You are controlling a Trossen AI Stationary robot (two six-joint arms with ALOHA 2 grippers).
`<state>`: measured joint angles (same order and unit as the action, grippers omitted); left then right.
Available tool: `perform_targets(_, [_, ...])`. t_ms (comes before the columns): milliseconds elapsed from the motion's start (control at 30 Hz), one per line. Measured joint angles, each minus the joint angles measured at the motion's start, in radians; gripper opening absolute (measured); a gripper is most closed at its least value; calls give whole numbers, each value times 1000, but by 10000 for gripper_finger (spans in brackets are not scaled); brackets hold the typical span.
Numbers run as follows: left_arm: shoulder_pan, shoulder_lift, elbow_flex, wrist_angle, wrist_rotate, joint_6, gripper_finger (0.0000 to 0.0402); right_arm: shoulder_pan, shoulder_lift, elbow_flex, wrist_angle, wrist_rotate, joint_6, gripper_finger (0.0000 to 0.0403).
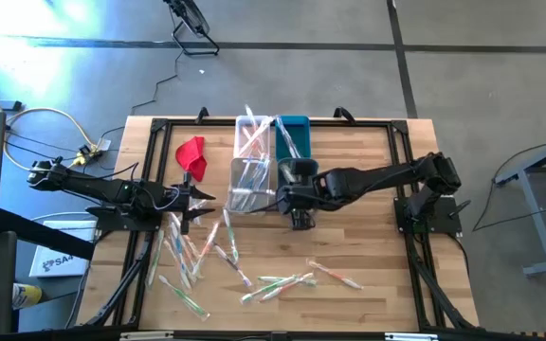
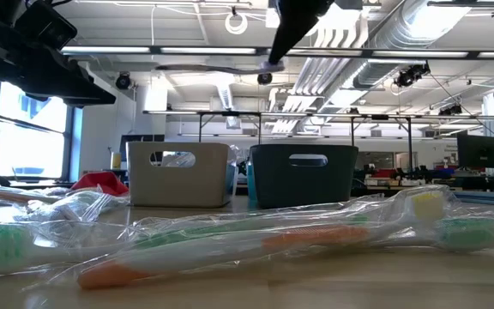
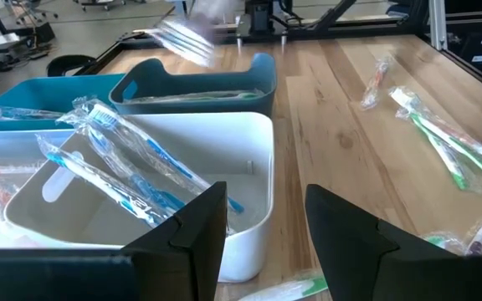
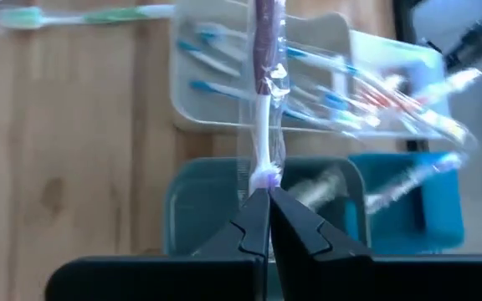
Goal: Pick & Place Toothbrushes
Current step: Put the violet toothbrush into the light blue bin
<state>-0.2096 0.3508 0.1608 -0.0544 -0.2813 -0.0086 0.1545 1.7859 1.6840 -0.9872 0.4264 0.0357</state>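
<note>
My right tool (image 4: 268, 196) is clamped on a wrapped toothbrush (image 4: 266, 92), hanging it over what looks like the dark teal bin (image 4: 262, 205), though blur makes that iffy. More toothbrushes (image 1: 207, 256) litter the wooden desk (image 1: 368, 237). My left tool (image 3: 266, 226) sits released by the white bin (image 3: 253, 176).

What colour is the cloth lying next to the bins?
Red; the cloth shows best in the high view.
</note>
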Motion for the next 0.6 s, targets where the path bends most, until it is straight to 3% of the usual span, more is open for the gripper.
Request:
perform_targets(433, [0, 0, 0, -12, 5, -58, 159, -19, -132, 0, -184, 148, 193, 3])
perform_targets(600, [0, 0, 0, -22, 5, -78, 159, -47, -149, 0, -244, 264, 291, 3])
